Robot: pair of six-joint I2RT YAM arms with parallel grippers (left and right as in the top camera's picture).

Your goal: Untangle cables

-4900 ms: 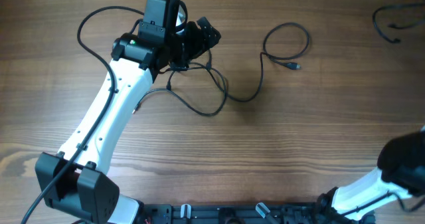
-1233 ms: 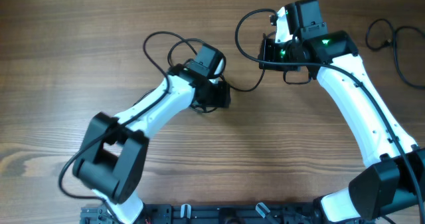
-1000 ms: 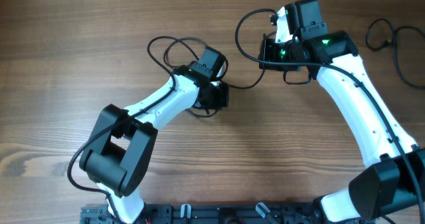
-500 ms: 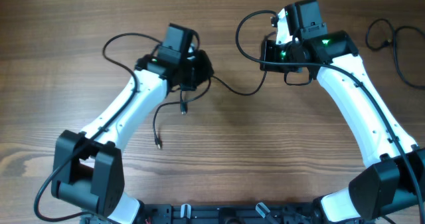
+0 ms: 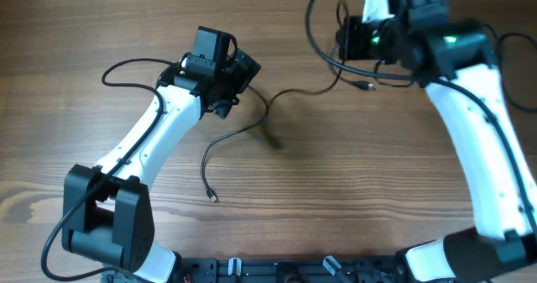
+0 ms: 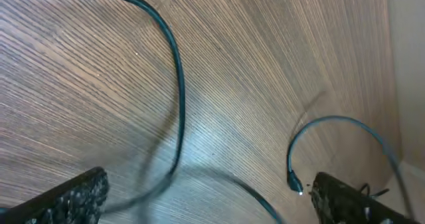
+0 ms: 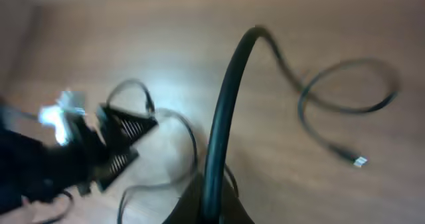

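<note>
Thin black cables lie on the wooden table. One strand (image 5: 302, 92) runs between my two grippers and is blurred near its left end. A second cable (image 5: 207, 170) curves down from my left gripper (image 5: 239, 71) to a metal plug near the table's front. In the left wrist view the left gripper (image 6: 212, 204) has its fingers wide apart, with a blurred cable (image 6: 178, 84) running between them. My right gripper (image 7: 211, 207) is shut on a cable (image 7: 226, 98) and held above the table at the back (image 5: 346, 41). A plug end (image 5: 366, 86) hangs below it.
A looped cable with a plug (image 7: 345, 104) hangs above the wood in the right wrist view. Another black cord (image 5: 508, 65) runs along the far right, partly behind the right arm. The arms' base rail (image 5: 277, 270) lines the front edge.
The right arm has moved left and holds a cable. The left arm has come down, its fingers apart as before. The tangle has spread out; one plug end lies nearer the front.
</note>
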